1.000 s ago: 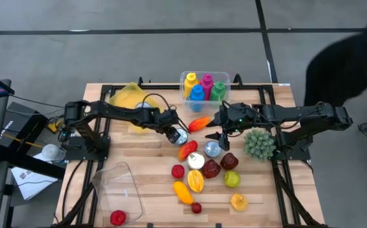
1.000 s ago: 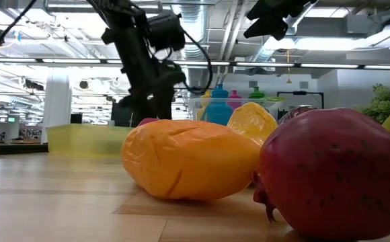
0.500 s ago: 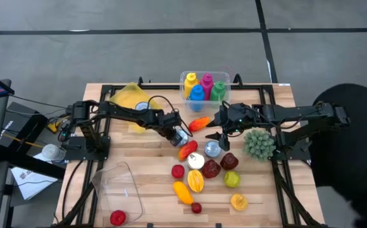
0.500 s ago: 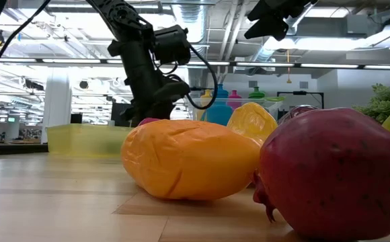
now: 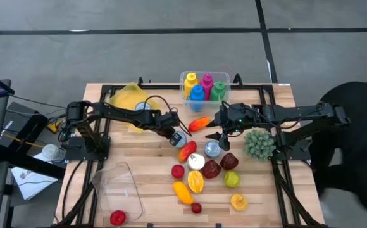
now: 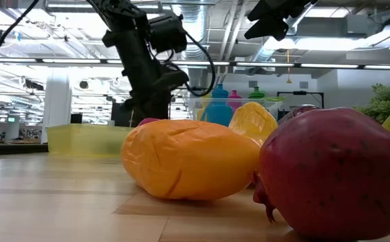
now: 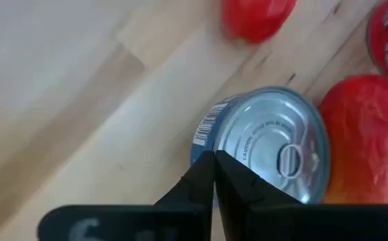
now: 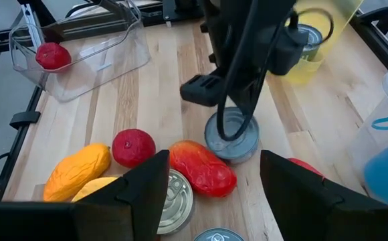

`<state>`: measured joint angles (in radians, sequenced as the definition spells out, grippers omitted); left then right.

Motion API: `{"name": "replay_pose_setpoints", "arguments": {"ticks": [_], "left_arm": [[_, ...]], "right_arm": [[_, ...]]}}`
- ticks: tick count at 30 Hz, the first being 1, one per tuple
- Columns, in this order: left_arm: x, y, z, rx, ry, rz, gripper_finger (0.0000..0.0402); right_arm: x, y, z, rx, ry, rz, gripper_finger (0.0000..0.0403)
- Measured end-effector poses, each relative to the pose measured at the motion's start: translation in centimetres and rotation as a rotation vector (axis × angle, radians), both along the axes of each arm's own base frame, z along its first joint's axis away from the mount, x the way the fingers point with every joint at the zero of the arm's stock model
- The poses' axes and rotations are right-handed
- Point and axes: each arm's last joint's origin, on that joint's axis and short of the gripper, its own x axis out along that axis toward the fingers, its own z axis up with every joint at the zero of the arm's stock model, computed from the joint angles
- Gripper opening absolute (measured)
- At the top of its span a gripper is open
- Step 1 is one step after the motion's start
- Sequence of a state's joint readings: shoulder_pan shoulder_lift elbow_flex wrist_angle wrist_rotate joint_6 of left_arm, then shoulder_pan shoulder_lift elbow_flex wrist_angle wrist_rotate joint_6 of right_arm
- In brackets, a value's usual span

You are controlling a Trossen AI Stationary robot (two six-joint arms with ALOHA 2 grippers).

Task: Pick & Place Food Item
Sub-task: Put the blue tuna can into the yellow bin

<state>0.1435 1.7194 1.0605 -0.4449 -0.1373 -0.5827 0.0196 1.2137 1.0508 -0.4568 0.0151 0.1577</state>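
The left gripper (image 7: 214, 175) hung above the round silver tin can (image 7: 264, 144), jaws pinched together on nothing, probably missing it.

On the counter (image 5: 139, 166), the left claw (image 5: 173, 136) hangs over a tin can (image 7: 264, 144) at centre, with a pepper (image 5: 187, 149) just beside it. A bottle bin (image 5: 204, 87) stands far behind; a clear tub (image 5: 121, 187) lies near-left.
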Motion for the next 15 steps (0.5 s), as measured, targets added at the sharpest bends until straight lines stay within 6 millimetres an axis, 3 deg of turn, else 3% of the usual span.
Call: {"name": "replay_pose_setpoints", "arguments": {"ticks": [7,15], "left_arm": [[-0.2,0.1,1.4,0.049,-0.043,0.009,0.0000],[-0.3,0.0,1.5,0.056,-0.040,0.012,0.0000]], "right_arm": [[0.0,0.0,0.0,-0.001,0.000,0.000,0.0226],[0.1,-0.5,-0.1,-0.008,0.005,-0.023,0.0226]]}}
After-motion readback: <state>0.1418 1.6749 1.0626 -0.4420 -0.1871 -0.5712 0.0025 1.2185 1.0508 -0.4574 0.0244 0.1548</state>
